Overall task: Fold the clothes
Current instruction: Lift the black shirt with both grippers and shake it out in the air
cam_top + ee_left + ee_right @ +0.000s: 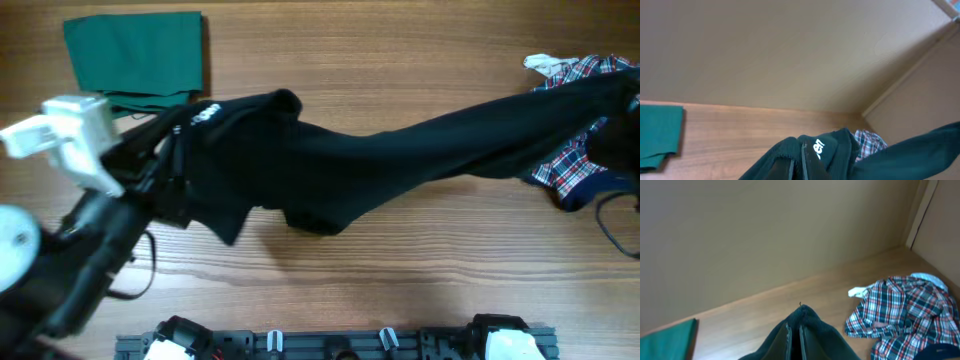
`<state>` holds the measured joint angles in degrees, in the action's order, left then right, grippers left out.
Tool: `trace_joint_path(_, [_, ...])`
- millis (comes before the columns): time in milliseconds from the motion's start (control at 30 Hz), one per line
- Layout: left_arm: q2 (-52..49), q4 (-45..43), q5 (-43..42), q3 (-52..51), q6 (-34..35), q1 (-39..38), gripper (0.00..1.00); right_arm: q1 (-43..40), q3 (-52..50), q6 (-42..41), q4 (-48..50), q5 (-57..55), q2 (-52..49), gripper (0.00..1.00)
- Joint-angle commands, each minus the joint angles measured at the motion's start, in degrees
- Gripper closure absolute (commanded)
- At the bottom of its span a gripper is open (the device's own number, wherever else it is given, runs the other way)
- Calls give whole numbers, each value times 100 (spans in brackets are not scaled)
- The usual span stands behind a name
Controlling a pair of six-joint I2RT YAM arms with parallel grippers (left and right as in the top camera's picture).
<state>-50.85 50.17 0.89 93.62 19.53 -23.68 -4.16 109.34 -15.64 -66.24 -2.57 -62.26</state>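
Observation:
The black polo shirt (380, 160) is stretched in a long band across the table, lifted at both ends. My left gripper (178, 140) is shut on its left end, where white lettering (205, 112) shows. In the left wrist view the jaws (797, 165) pinch black fabric beside the white logo (817, 146). My right gripper (795, 340) is shut on a peak of black fabric. In the overhead view it is at the far right edge, mostly hidden by the shirt.
A folded green garment (135, 55) lies at the back left and also shows in the left wrist view (657, 135). A crumpled plaid shirt (575, 80) lies at the far right under the black shirt's end, and shows in the right wrist view (905, 310). The arm bases (330, 342) sit along the front edge.

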Motion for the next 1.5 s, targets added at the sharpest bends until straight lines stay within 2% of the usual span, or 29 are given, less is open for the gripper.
trace_joint_path(0, [-120, 310, 223, 767, -140, -22, 96, 13, 538, -90, -197, 68, -122, 96])
trace_joint_path(167, [-188, 660, 221, 1440, -133, -22, 96, 13, 933, -96, -382, 68, -122, 96])
trace_joint_path(467, [-195, 949, 188, 1978, -114, -22, 96, 13, 1790, -98, -898, 68, -122, 96])
trace_joint_path(767, [-243, 966, 186, 2437, -236, -22, 96, 13, 1832, -101, -892, 72, -122, 96])
trace_joint_path(1000, [-826, 999, 452, 2922, -387, -22, 96, 13, 1834, -81, -748, 61, -157, 96])
trace_joint_path(1200, [-1355, 1379, 597, 3768, -420, -22, 96, 13, 1832, -76, -732, -210, -201, 96])
trace_joint_path(1367, [-1421, 1731, 726, 4618, -435, -20, 96, 13, 1832, -107, -708, -190, -203, 96])
trace_joint_path(1467, [-1421, 1880, 804, 4782, -433, -22, 96, 13, 1832, -208, -710, -195, -214, 96])
